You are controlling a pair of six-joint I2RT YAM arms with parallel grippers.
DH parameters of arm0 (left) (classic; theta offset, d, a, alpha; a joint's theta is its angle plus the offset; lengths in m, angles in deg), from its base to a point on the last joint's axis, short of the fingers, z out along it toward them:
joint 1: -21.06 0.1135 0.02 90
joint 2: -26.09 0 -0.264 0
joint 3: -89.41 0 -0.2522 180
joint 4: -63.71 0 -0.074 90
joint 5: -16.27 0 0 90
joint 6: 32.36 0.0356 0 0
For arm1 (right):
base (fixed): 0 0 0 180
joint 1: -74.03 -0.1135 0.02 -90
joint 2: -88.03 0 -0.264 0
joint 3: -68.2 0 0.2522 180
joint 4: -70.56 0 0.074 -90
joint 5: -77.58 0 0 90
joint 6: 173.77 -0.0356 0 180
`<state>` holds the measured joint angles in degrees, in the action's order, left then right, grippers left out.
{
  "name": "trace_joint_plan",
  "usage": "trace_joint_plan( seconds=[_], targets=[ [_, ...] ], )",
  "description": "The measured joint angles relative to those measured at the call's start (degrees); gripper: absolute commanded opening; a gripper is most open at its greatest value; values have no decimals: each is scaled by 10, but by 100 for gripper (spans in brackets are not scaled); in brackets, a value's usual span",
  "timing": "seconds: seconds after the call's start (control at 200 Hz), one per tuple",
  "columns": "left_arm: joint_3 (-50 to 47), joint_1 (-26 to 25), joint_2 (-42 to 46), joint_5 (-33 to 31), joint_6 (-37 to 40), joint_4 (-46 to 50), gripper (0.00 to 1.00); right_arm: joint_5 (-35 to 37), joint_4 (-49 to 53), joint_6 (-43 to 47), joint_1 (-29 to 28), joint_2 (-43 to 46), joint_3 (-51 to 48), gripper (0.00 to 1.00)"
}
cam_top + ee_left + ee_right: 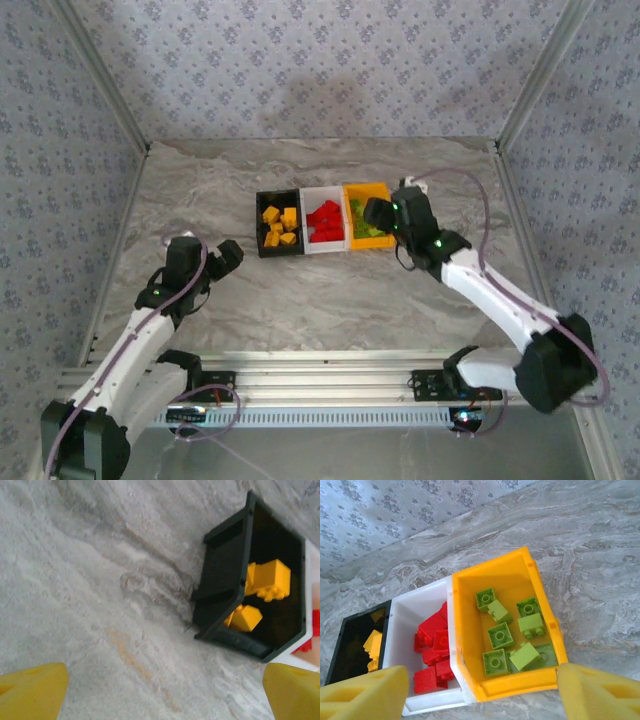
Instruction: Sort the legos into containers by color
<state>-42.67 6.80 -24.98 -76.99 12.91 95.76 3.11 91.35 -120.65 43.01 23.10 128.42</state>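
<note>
Right gripper (480, 695) spread, empty; below it greens (501, 635) in orange bin (490, 575), reds (434, 642) in white bin (402, 625), yellows (372, 645) in black bin (342, 647). Left gripper (165, 690) spread. Sorting looks done.

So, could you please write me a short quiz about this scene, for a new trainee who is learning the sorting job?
1. What colour are the bricks lying in the black bin?
2. True or false: the left gripper is shut on a red brick.
3. Which colour is the container that holds the green bricks? A black; B white; C orange-yellow.
Key: 1 yellow; 2 false, it is open and empty; 3 C.
</note>
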Motion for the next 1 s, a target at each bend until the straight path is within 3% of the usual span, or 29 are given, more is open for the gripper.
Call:
trace_joint_plan(
  seconds=[0.075, 0.115, 0.215, 0.38, 0.55, 0.665, 0.82, 0.999],
  targets=[
    [49, 0, -44, -28, 0, 0, 100, 12, -13, -12, -4, 24, -40, 91],
    [74, 0, -68, -46, 1, -2, 100, 17, -17, -16, -4, 31, -55, 100],
    [119, 0, -130, -82, 30, -17, 100, 28, -34, -23, -5, 44, -83, 100],
    [141, 0, -217, -124, 147, -56, 100, 54, -34, -43, -9, 57, -89, 100],
    [72, 4, -221, -196, 305, -176, 100, 101, -4, -81, -8, 61, -91, 100],
    [10, 34, -231, -217, 381, -258, 100, 114, -6, -87, -3, 77, -111, 100],
    [-36, 56, -286, -224, 445, -364, 100, 117, -6, -87, 11, 85, -123, 100],
    [-64, 68, -315, -188, 462, -472, 100, 106, -11, -79, 43, 85, -126, 100]
  ],
)
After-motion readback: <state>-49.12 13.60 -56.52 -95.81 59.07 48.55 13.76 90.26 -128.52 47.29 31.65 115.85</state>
